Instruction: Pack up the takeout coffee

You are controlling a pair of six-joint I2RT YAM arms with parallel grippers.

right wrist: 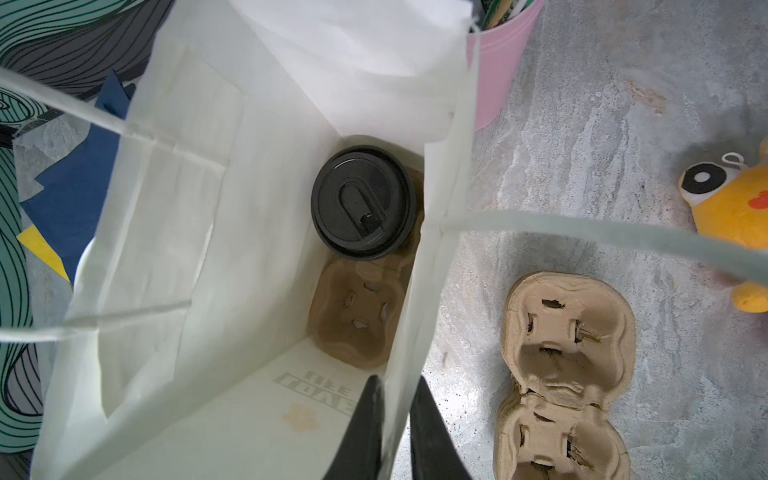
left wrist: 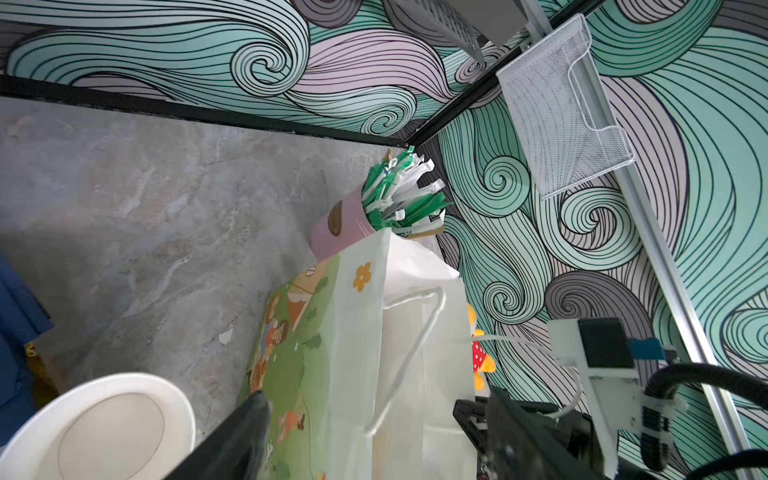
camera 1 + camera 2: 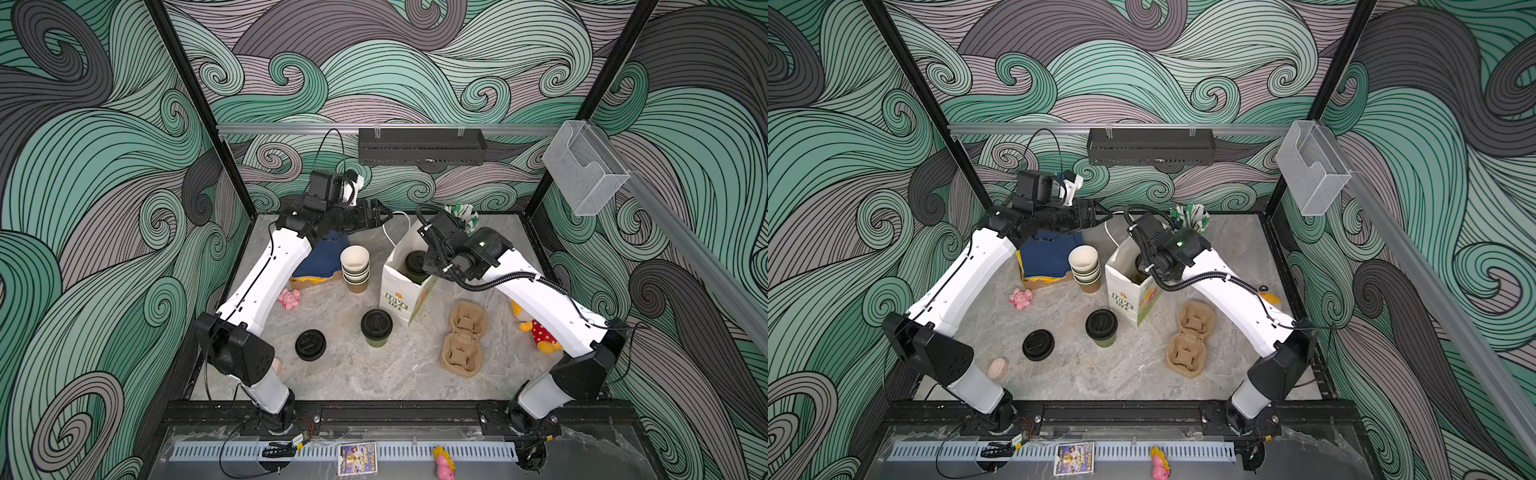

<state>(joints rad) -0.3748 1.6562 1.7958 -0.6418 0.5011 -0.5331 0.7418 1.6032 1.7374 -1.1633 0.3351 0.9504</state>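
The right end effector (image 1: 397, 380) pinches one wall of the paper bag (image 1: 187, 208), low in the frame. The left end effector (image 3: 381, 212), upper centre, has its fingers apart. One lidded cup (image 1: 363, 203) stands inside the bag, and the second lidded cup (image 3: 376, 328) waits mid-frame on the surface (image 3: 353, 374). A tug on the pinched wall could tear the paper or topple the bag and the cup in it.

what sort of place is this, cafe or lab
Probably a robot test cell staged as a takeout counter: left arm and right arm on a front rail, printed wave walls boxing in the tabletop, a paper bag and lidded cup.
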